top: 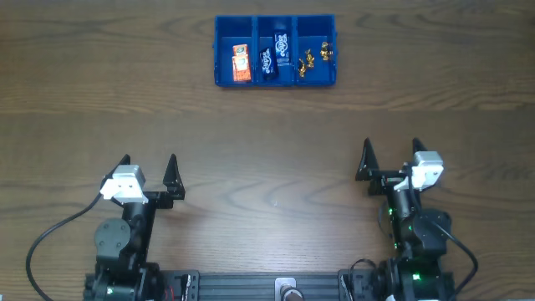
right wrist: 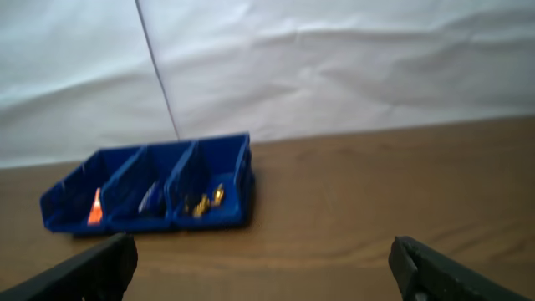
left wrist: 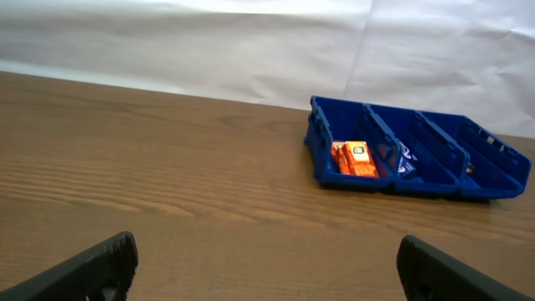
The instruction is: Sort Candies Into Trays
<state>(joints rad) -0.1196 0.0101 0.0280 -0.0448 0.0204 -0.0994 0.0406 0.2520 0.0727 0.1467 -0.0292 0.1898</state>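
At top centre of the top view sits the blue tray (top: 219,50), three compartments side by side, on the wooden table (top: 267,142). Left compartment holds the orange candy (top: 242,63), the middle one the blue candies (top: 277,54), the right one the gold candies (top: 316,57). Each kind is in its own bin, none mixed. Lower left: left gripper (top: 149,160), fingers spread wide, nothing between them, well apart from the tray. Lower right: right gripper (top: 391,146), same, spread and holding nothing

Left wrist view: the tray (left wrist: 316,138) is right of centre, far from the fingers (left wrist: 104,263) at the bottom corners. Orange candy (left wrist: 354,159) lies flat in the nearest bin, a bit of blue wrapper in the next. Jaws apart, wide gap, only table between them

Right wrist view: tray (right wrist: 242,180) at lower left, gold candies (right wrist: 205,202) in the bin nearest this arm, blue and orange beyond. Fingers (right wrist: 92,267) apart at the bottom corners, no load

Judgement: every candy I can find is binned by colour, so the sort looks finished or waiting on the next piece. To do a next pick well: come down from above with the jaws wide, pinch the wrapper across its short side, carry it over the matching bin, and release low inside the walls so it can't bounce next door. Gold ones are small, so centre on them carefully
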